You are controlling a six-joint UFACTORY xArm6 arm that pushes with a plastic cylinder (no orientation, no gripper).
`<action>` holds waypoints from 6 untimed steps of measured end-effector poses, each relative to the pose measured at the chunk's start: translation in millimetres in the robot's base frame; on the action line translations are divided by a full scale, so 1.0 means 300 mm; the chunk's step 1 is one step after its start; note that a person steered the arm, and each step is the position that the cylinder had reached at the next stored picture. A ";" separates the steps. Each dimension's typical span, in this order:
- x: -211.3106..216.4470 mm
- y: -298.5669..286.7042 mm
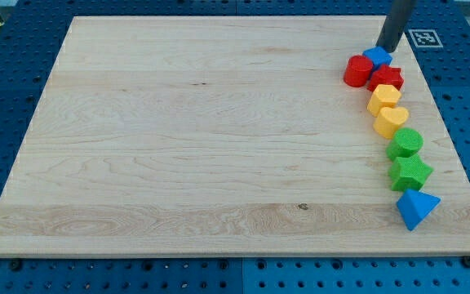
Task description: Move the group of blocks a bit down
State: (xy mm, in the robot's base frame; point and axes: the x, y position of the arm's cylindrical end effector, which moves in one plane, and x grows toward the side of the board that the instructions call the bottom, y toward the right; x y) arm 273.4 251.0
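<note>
Several blocks form a curved line down the board's right side. From the top: a small blue block (377, 56), a red cylinder (356, 71), a red star-like block (386, 78), a yellow block (383, 97), a yellow heart-like block (391, 120), a green rounded block (405, 143), a green star-like block (411, 173) and a blue triangular block (417, 207). My tip (386, 47) stands just above the small blue block, touching or nearly touching its top edge.
The wooden board (202, 139) lies on a blue perforated table. A black-and-white marker tag (424, 37) sits at the board's top right corner, right of the rod. The board's right edge runs close to the blocks.
</note>
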 end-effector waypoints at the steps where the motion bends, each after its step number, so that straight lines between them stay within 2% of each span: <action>1: -0.024 -0.032; 5: 0.360 -0.081; 6: 0.392 -0.081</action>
